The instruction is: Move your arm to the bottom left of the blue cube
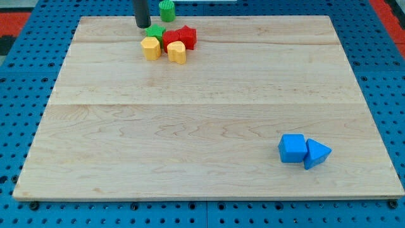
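Pale wooden board (190,126) on blue pegboard (25,76); even light.

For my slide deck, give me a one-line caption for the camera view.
My tip sits by the green block cluster at the view's top, far from the blue cube at bottom right.

My tip (143,26) ends a plain dark cylindrical rod.

board (126,145): open middle | blue cube (292,149): triangular blue block (316,154) touching its right; left side free
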